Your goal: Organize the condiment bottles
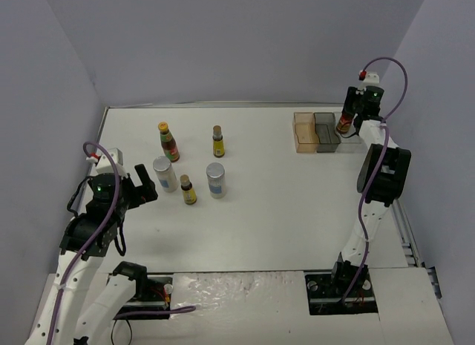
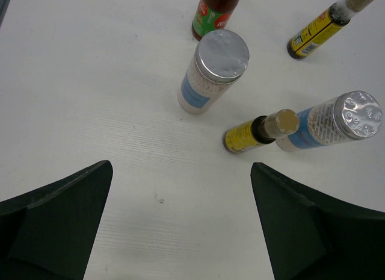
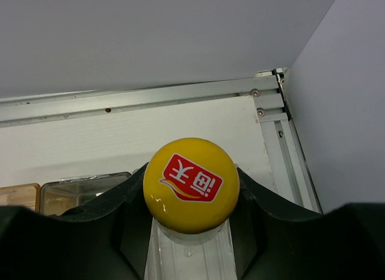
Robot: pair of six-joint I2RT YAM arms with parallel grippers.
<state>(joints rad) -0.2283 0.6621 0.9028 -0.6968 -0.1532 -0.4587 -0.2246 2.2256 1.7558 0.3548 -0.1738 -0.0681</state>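
At far left, the left gripper (image 1: 145, 186) hangs well above the white table (image 1: 282, 204) with its jaws spread wide and nothing between them, facing a cluster of five upright condiment bottles. Nearest its fingers (image 2: 60, 223) stands a pale silver-lidded shaker (image 1: 165, 173), with a dark red sauce bottle with a yellow cap (image 1: 168, 142) just behind it. To their right, a tiny yellow-labelled bottle with a tan cap (image 1: 188, 190) stands just beside a second silver-lidded shaker (image 1: 216, 180), and a second tiny tan-capped bottle (image 1: 218, 142) stands apart toward the back. Well to the right, near the far edge of the table, sits the compartment tray (image 1: 306, 141), its orange bin on the left and its grey bin beside it. At the tray's right end, the right gripper (image 1: 347, 122) is clamped narrowly around the neck of a second dark red sauce bottle (image 3: 191, 185), yellow cap up. Whether that bottle touches the tray cannot be told.
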